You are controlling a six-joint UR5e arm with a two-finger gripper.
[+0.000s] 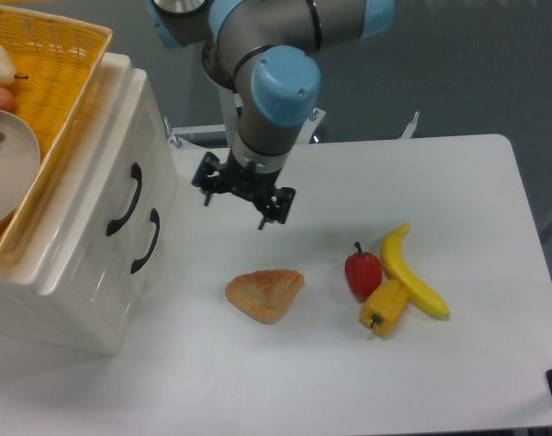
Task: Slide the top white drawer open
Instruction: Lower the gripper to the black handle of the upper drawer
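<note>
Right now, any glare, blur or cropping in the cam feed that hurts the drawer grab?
Fixed camera: soft even light, faint shadows; mild sheen on the top white drawer, black handle crisp; gripper slightly soft-edged; cabinet and basket cropped at the left edge.

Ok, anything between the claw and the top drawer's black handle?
Nothing: the fixed camera shows only bare white table between the claw and the curved black handle.

Right of my pincer (243,191), the drawer (122,195) looks glossy cream, its handle (124,200) smooth black. The basket (58,73) above it is smooth yellow plastic. Below me, matt white table (349,381); the pastry (265,294) looks rough-crusted, both peppers (363,272) shiny.
</note>
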